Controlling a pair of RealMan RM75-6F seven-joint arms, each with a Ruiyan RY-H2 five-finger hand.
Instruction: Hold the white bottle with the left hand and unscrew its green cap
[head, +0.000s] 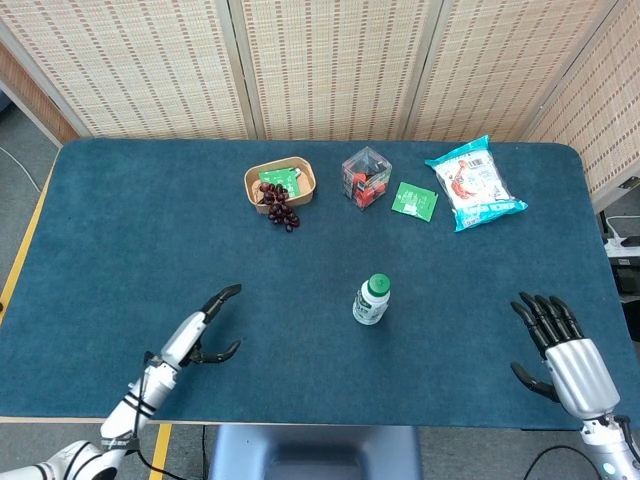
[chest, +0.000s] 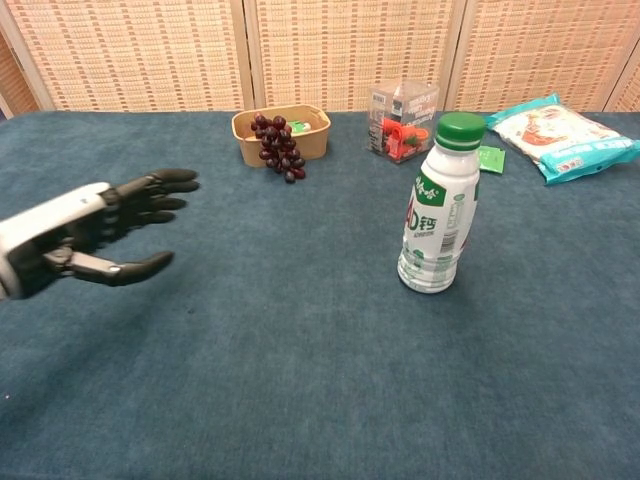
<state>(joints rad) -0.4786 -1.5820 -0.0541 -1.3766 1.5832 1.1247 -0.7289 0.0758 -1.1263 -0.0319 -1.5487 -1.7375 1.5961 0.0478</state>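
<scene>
The white bottle (head: 369, 303) (chest: 437, 215) stands upright near the middle of the blue table, its green cap (head: 378, 284) (chest: 460, 129) screwed on top. My left hand (head: 200, 331) (chest: 95, 228) hovers well to the bottle's left, turned on its side, thumb low and fingers stretched toward the bottle, holding nothing. My right hand (head: 567, 352) hovers over the front right corner of the table, fingers spread, empty; only the head view shows it.
At the back stand a brown bowl (head: 279, 181) (chest: 280, 133) with dark grapes (head: 281, 210) (chest: 279, 148), a clear box (head: 366, 177) (chest: 403, 121), a green sachet (head: 414, 200) and a snack bag (head: 474, 182) (chest: 560, 124). The table's front edge (head: 320, 424) runs close below both hands.
</scene>
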